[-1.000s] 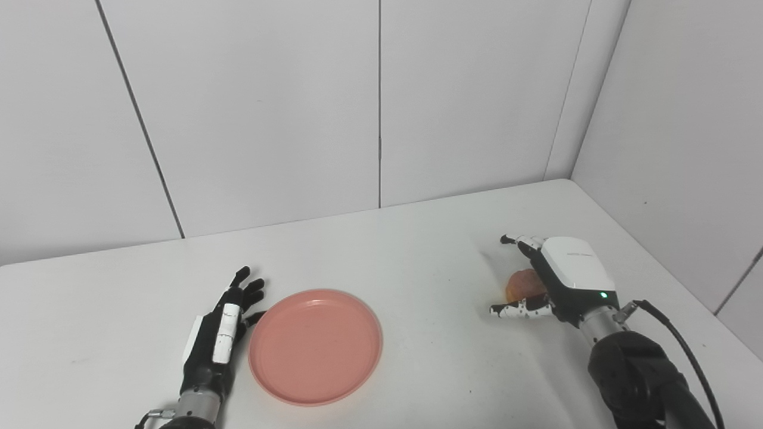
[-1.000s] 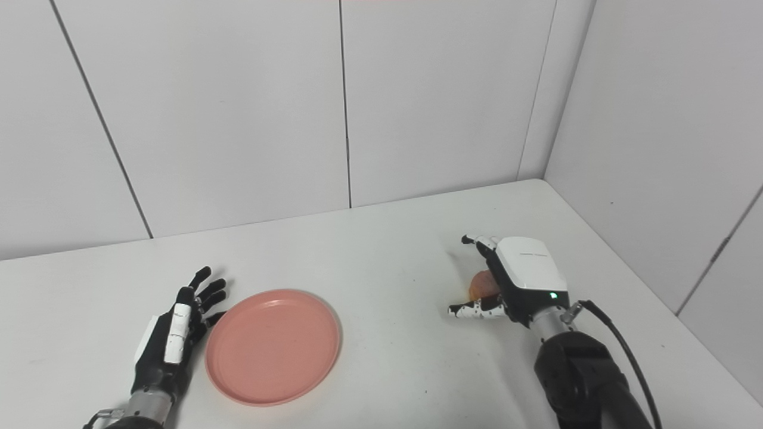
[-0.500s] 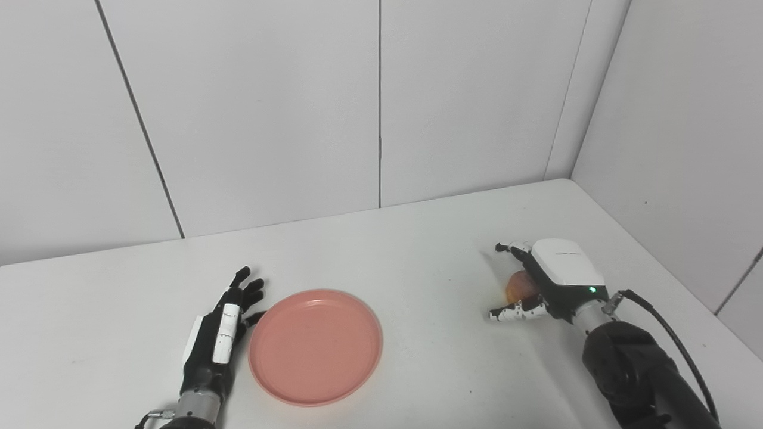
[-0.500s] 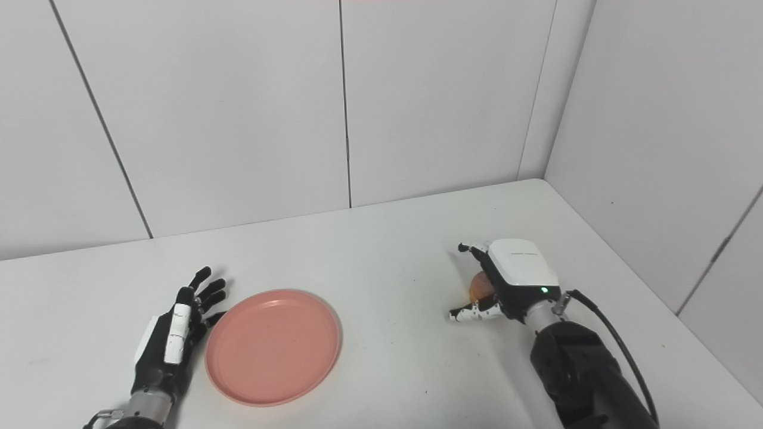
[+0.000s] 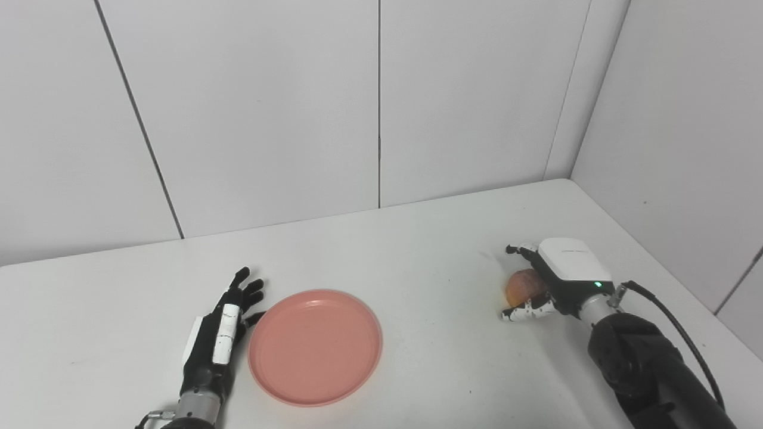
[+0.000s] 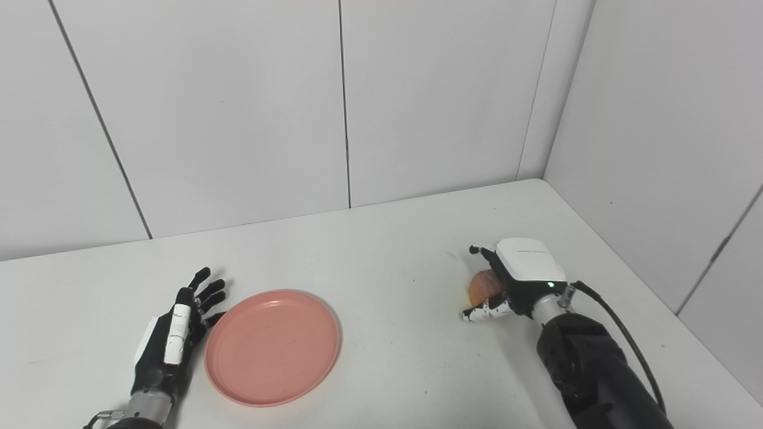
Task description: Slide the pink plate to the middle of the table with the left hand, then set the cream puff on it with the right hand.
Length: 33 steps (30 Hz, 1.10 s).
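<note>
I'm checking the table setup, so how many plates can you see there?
1. A single pink plate lies flat on the table, left of centre, just right of the left hand. It has nothing on it, and no other plate is in view.

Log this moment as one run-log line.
left hand: open, beside pink plate | right hand: closing around cream puff | plate: empty

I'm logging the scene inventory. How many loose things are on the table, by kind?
Pink plate: 1
Cream puff: 1, between the fingers of the right hand
Total: 2
</note>
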Available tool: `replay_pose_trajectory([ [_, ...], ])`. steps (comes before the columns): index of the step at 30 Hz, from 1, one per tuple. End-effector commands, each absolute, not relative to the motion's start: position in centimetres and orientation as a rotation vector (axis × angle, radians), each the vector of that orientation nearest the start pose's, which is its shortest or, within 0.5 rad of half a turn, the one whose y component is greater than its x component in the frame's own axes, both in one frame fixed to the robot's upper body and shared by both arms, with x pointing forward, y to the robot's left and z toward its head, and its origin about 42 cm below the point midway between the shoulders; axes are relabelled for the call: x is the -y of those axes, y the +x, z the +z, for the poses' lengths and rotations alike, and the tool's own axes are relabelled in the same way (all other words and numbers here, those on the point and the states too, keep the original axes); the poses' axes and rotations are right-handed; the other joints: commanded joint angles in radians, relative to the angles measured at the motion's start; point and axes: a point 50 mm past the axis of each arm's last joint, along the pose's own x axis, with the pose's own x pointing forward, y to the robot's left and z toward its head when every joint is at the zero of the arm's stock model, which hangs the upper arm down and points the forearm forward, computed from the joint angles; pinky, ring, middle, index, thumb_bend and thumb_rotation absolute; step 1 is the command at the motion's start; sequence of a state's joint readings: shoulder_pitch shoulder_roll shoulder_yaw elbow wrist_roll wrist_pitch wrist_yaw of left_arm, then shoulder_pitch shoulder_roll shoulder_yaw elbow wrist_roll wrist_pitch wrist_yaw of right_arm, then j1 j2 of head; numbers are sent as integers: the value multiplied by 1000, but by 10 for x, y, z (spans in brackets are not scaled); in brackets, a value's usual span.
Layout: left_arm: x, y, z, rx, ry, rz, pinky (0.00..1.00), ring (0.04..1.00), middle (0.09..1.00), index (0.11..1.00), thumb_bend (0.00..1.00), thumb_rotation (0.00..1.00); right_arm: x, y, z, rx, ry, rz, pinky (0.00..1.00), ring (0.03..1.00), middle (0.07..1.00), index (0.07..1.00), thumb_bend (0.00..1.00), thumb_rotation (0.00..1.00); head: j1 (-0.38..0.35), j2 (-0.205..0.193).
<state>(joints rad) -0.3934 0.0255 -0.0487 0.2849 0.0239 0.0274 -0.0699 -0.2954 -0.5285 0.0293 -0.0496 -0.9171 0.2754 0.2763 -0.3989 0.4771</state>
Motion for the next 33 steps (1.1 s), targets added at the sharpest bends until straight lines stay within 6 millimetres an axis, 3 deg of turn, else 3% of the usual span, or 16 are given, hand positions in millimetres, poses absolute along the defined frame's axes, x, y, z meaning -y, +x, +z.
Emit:
replay_pose_trajectory([
  [1,-171,403,139,22,95,-209,847,882,877,909,947,1000,364,373,250,-31,-1409,-142,614,817,843,813,957,301,0,1],
  [4,-171,403,139,26,105,-209,830,877,871,903,943,1000,364,372,251,-30,-1394,-144,592,816,851,810,952,232,0,1],
  [13,-170,404,140,24,110,-213,819,878,870,901,949,1000,365,372,255,-27,-1385,-142,583,807,851,817,939,155,2,2],
  [33,-167,405,142,21,97,-217,837,886,880,911,942,996,367,374,258,-154,-1378,-89,577,741,793,752,929,139,12,9],
])
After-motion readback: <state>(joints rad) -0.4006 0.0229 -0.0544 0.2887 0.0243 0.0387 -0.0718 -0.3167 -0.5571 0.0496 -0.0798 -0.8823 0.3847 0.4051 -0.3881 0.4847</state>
